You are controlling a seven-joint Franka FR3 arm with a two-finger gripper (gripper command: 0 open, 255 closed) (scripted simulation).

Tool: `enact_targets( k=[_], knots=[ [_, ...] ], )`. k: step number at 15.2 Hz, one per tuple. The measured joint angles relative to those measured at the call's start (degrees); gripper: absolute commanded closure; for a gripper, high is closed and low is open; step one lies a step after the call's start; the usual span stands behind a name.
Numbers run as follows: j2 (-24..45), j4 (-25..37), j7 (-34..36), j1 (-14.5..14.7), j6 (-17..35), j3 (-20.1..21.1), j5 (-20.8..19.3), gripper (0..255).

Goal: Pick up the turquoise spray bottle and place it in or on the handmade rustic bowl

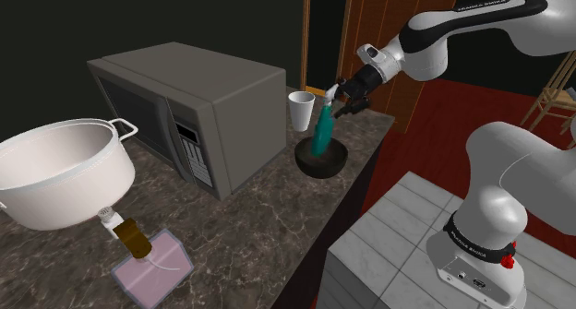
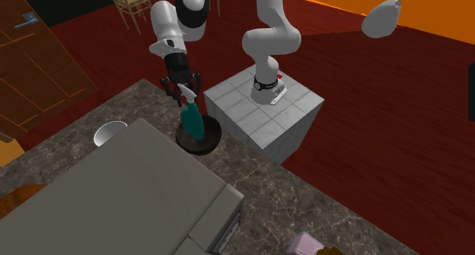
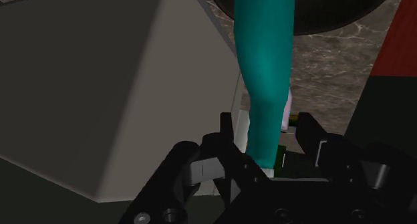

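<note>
currently your claw (image 2: 181, 83) is released, spread open around the white head of the spray bottle (image 1: 323, 132). the bottle is slim and turquoise and stands tilted inside the dark bowl (image 1: 303, 160), with a grey microwave (image 1: 203, 95) just beside the bowl.

One grey microwave (image 1: 194, 100) sits on one dark marbled counter (image 1: 268, 224). Near the microwave there are one white two-handled pot (image 1: 60, 173), one white cup (image 1: 301, 109), one dark bowl (image 1: 318, 161), one turquoise spray bottle (image 1: 323, 134), one brown white-capped bottle (image 1: 134, 235) and one pink square pad (image 1: 152, 266).
</note>
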Motion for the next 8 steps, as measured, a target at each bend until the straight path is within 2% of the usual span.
enact_targets(
  k=[5,8],
  knots=[
    [0.0,0.0,0.0,0.0,0.0,0.0,0.0,0],
    [-1.2,1.2,0.5,-3.5,-4.1,1.5,-1.0,0]
  ],
)
